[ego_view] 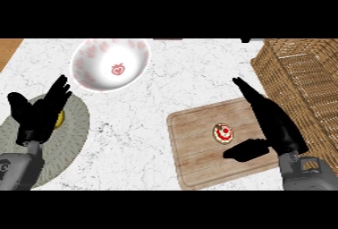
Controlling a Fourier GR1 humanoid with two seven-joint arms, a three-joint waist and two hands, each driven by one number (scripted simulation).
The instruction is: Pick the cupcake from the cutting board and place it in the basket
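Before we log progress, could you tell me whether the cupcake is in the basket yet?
Not yet: the cupcake sits on the cutting board, outside the basket.

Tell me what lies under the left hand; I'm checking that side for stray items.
Under the left hand lies a round grey mat on the counter, with a small yellow thing showing beside the fingers. The hand covers most of it, so what it is cannot be told.
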